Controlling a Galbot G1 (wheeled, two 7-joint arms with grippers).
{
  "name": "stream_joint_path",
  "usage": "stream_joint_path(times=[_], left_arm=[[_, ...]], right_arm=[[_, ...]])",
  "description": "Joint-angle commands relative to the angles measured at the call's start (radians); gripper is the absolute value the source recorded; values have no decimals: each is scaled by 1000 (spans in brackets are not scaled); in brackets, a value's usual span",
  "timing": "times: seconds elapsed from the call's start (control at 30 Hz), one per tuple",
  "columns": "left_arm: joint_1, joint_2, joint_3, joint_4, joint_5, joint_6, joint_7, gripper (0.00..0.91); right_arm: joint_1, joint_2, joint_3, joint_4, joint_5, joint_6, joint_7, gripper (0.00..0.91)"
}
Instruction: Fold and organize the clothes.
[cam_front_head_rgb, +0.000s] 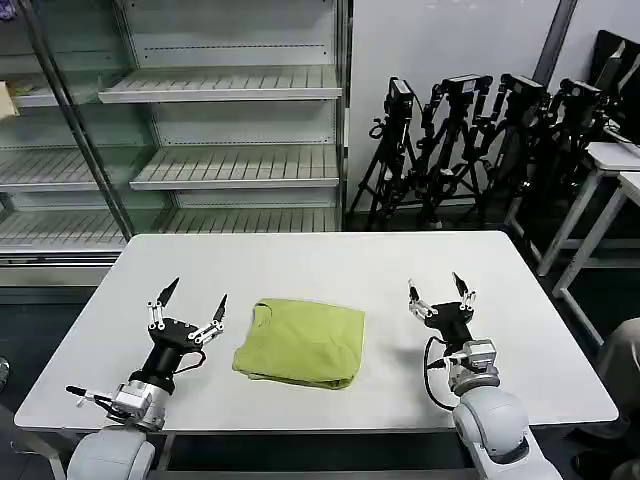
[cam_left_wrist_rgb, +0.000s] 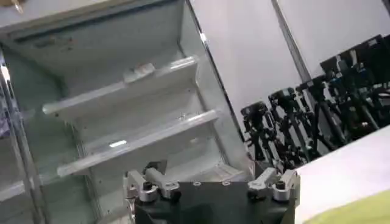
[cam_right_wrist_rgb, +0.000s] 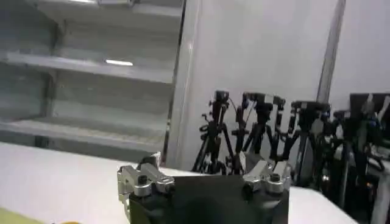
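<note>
The clothes are one lime-green T-shirt (cam_front_head_rgb: 301, 343), folded into a compact rectangle near the front middle of the white table (cam_front_head_rgb: 330, 265). My left gripper (cam_front_head_rgb: 196, 293) stands just left of it, fingers spread open and pointing forward, holding nothing. On the other side, a little farther off, my right gripper (cam_front_head_rgb: 440, 288) is open and empty too. A green corner of the T-shirt (cam_left_wrist_rgb: 359, 211) shows in the left wrist view, and a sliver of the T-shirt (cam_right_wrist_rgb: 12, 217) in the right wrist view.
Empty glass-fronted shelves (cam_front_head_rgb: 220, 130) stand behind the table on the left. Several black tripods (cam_front_head_rgb: 470, 140) lean against the wall at the back right, beside another white table (cam_front_head_rgb: 615, 165). Bare tabletop lies around the shirt on all sides.
</note>
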Motion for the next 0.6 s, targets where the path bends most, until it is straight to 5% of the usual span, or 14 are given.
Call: stream_joint_path(times=[0.03, 0.6], left_arm=[[20, -7, -52, -44, -6, -25, 14, 907], [-42, 4, -60, 29, 17, -50, 12, 907]], right_arm=[[17, 6, -22, 4, -65, 46, 2, 907], [26, 5, -20, -39, -81, 68, -5, 907]])
